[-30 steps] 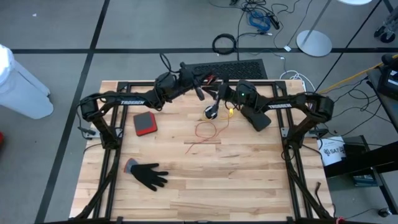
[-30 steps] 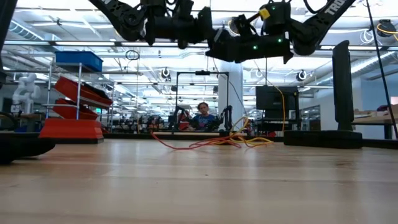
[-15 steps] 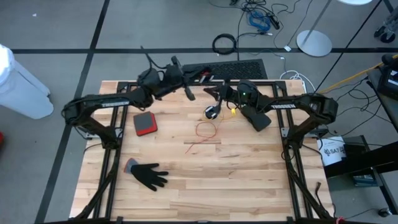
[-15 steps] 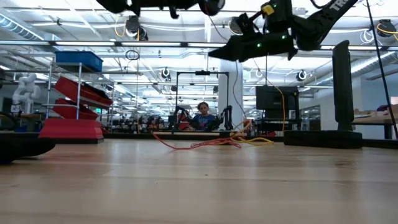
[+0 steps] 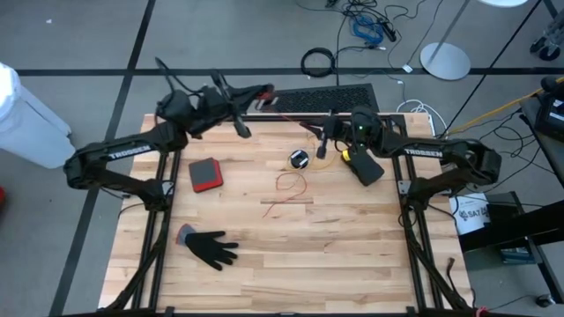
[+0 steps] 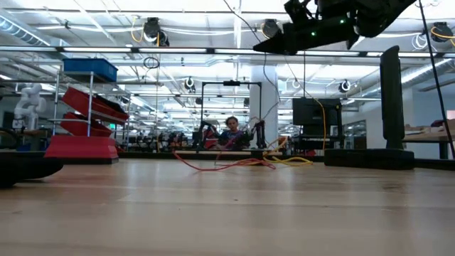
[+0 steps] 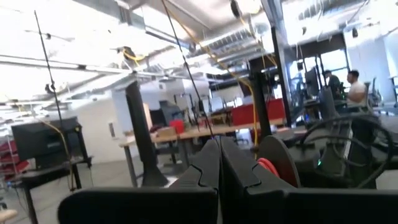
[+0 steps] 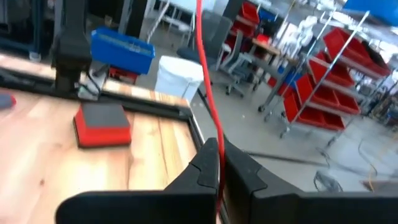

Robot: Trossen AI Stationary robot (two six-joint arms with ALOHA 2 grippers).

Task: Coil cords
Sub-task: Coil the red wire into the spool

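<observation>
Up near the far edge of the surface (image 5: 291, 264), the right claw (image 5: 322, 145) is pinched tight on a thin red-orange cord (image 8: 205, 74); in the right wrist view the strand runs straight out from between the closed fingers (image 8: 205, 163). From above, the cord's loose part (image 5: 291, 185) lies in a small loop near the middle of the surface, with a straight tail trailing toward the near side. Just beside the right claw sits a small black coiled bundle (image 5: 300, 159), resting on the wood and apart from the red-orange loop.

The left claw (image 5: 240, 128) is raised just beyond the far edge, a little left of the middle, its fingers (image 7: 208, 163) pressed together; a thin dark line passes up in front of them in the left wrist view, but whether it is gripped cannot be told.

Farther out on the left half lie a red and grey block (image 5: 205, 175) and, nearer the front edge, a black glove (image 5: 210, 246). A dark keyboard-like panel (image 5: 330, 96) lies along the far edge, and beyond it on the floor are a thick black cable ring (image 5: 318, 62) and blue cables (image 5: 366, 29). In the low view the cord lies as a red-orange tangle (image 6: 234, 163) on the wood, and a person (image 6: 232, 133) sits far back in the room.
</observation>
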